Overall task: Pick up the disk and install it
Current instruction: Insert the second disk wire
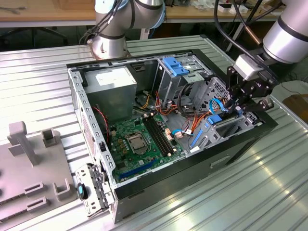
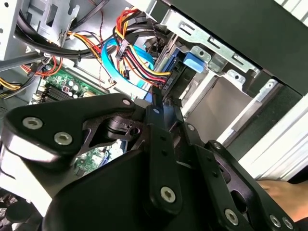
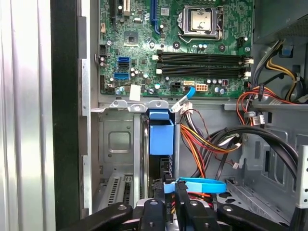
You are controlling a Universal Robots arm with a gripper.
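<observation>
The disk (image 3: 161, 163) stands on edge in a drive bay at the corner of the open computer case (image 1: 250, 139). Blue plastic rails (image 3: 161, 134) frame its dark body. In the second wrist view the disk (image 2: 179, 72) sits in the bay's metal frame, with a blue tab beside it. My gripper (image 1: 234, 107) reaches down into that corner of the case. Its black fingers (image 3: 167, 202) lie close together, tips at the disk's near end (image 2: 156, 102). A blue flat cable (image 3: 202, 185) crosses just past the tips.
The case holds a green motherboard (image 1: 139, 139), a grey power-supply box (image 1: 113, 79) and a metal cage with a blue tab (image 1: 179, 66). Bundles of coloured wires (image 3: 207, 139) hang beside the bay. Grey fixtures (image 1: 21, 139) stand on the ribbed metal table at the exterior view's left.
</observation>
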